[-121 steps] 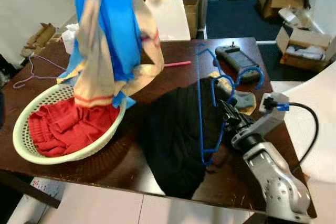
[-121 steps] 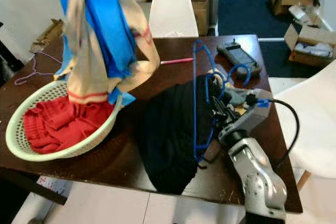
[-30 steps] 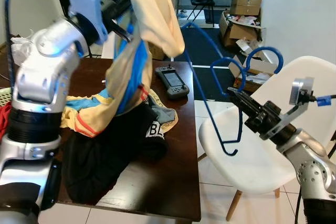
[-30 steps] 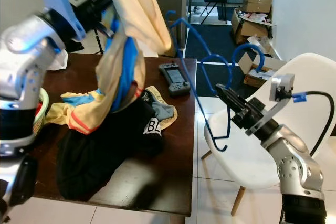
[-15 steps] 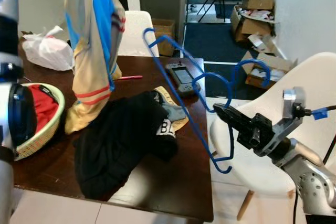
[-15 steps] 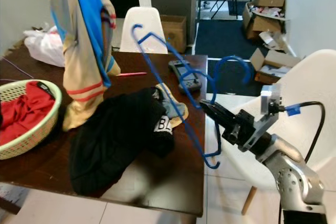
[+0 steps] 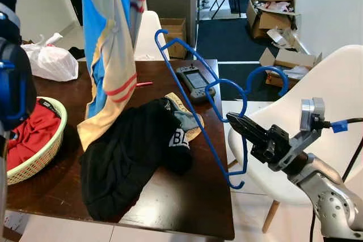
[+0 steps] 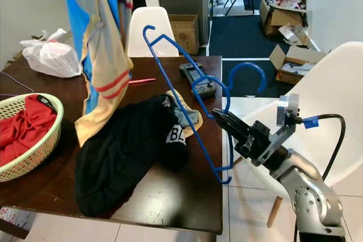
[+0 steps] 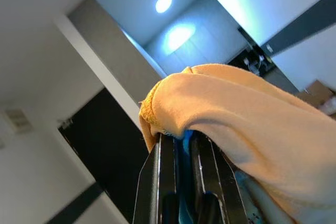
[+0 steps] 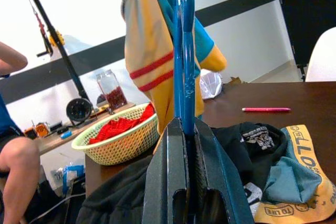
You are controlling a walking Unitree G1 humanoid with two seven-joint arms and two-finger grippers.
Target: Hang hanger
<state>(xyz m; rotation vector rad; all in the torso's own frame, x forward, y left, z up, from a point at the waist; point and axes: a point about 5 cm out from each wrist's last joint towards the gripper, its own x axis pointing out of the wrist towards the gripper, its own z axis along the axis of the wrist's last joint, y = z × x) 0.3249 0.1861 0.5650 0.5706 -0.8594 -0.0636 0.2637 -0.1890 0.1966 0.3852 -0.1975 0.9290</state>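
Hanger (image 7: 211,103), blue and thin, is the thing to hang, and everything here is placed against the dark table (image 7: 187,208). Over the table's left end sits a pale basket (image 7: 39,157) of red cloth; above it the left gripper (image 9: 184,182) is clamped on a yellow-and-blue shirt (image 7: 113,43) dangling down to the tabletop. A black garment (image 7: 130,151) lies mid-table, a black handset (image 7: 194,82) behind it. Off the table's right edge, before a white chair (image 7: 329,94), the right gripper (image 7: 241,124) pinches the hanger near its hook. It looks light, springy and slick, so gripping close beside the hook should limit swinging.
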